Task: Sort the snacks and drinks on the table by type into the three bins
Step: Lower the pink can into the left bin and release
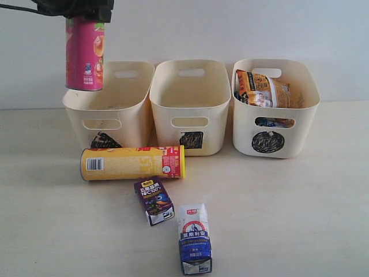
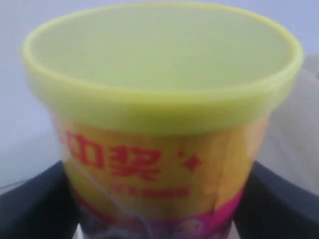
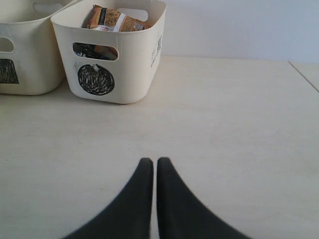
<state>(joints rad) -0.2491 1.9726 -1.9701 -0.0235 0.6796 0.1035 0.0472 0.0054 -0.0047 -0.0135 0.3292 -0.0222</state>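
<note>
Pink tube aloft — left gripper clamping

Exterior: left gripper cut by top edge and covers the pink tube lid. Yellow tube hides the lower triangle mark. Dark bag in circle bin shows only through the handle slot. Left wrist: tube print blurred, base cut off. Right wrist: square bin cut by the frame edge.

Exterior view faces the bins frontally; the low right wrist view shares the circle bin.
</note>
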